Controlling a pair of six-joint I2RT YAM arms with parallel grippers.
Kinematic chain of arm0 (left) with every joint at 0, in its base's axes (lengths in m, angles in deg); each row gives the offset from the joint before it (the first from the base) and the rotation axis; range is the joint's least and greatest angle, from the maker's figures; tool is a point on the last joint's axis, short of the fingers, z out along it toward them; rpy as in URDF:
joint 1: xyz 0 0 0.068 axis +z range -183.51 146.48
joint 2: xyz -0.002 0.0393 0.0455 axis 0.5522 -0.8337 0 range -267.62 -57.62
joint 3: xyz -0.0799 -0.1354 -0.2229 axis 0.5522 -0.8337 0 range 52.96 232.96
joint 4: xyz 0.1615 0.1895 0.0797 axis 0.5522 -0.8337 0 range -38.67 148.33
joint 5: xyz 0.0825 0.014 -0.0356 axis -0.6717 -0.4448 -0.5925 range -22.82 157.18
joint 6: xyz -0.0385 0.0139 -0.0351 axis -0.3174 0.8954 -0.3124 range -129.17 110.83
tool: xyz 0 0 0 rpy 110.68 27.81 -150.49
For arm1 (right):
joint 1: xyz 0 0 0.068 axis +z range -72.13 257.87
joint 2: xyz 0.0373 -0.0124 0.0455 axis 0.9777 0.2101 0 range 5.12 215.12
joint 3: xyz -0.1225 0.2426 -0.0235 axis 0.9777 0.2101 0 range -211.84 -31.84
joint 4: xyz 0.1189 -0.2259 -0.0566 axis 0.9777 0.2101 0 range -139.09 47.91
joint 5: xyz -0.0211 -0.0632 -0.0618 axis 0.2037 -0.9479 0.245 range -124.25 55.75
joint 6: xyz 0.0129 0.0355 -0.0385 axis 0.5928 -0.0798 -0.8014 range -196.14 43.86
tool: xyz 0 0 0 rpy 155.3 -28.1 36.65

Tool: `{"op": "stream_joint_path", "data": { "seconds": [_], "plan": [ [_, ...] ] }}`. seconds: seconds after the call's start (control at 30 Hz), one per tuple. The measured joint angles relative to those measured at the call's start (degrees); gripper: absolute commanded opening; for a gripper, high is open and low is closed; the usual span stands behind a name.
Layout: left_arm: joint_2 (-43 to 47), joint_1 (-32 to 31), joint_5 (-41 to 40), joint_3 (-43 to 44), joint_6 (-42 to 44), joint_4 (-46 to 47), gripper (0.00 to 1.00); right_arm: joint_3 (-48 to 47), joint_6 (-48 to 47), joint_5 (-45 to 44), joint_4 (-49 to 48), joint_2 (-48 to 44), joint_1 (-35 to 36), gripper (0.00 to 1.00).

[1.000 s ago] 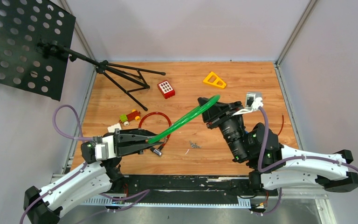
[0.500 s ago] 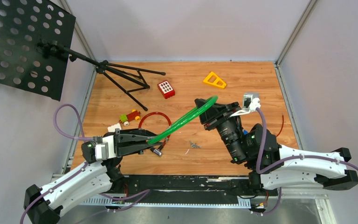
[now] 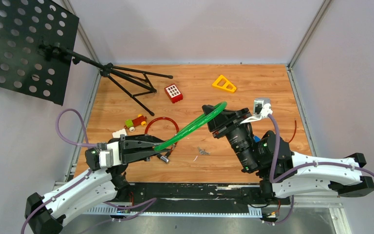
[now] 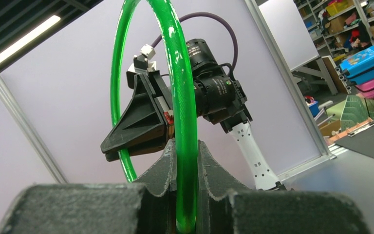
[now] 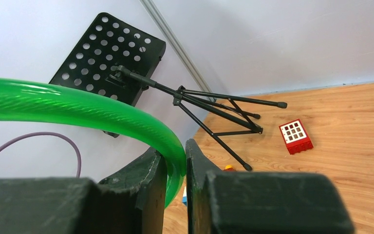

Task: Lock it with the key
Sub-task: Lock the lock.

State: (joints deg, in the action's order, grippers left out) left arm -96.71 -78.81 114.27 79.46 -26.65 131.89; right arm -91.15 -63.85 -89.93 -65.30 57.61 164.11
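Change over the last second: the right arm has crept toward frame left and slightly down, and the far end of the green cable (image 3: 190,127) has gone with it. Left arm hasn't moved, and neither grip has changed.

The green cable is off the counter (image 3: 253,83), slung diagonally across the centre of the top view from lower left to upper right. The left tool (image 3: 157,147) is clenched on its low end and the right tool (image 3: 214,117) is pinching its high end. Both wrist views show the cable wedged between the fingers.

My read for the task: this is just re-aiming the loop, with no locking progress yet. A small metal piece (image 3: 203,152) lies on the counter at lower centre, between the arms. It could be the key, but it's too small to tell, and it's untouched. A small cylinder (image 3: 164,158) sits just below the left tool, near a red cable (image 3: 161,120) – can't tell if it's a lock body.

Pose: left arm reaches in low from bottom left, its tool pointing toward frame right. Right arm comes in from bottom right with the elbow folded and its tool aimed toward upper left. With both tools occupied, one has to let go before any key work
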Motion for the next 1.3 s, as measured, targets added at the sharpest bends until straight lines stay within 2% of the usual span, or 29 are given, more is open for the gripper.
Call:
{"op": "stream_joint_path", "data": {
  "seconds": [0.77,1.3],
  "plan": [
    [0.46,-0.07,-0.48,-0.02,1.16,-2.16,0.0,-0.9,0.04,-1.27,-1.57,3.15,1.97,0.0],
    [6.78,-0.37,-2.34,-2.93,3.89,-5.55,0.0,-2.97,4.07,-3.13,-2.86,7.32,6.64,0.0]
  ]
}}
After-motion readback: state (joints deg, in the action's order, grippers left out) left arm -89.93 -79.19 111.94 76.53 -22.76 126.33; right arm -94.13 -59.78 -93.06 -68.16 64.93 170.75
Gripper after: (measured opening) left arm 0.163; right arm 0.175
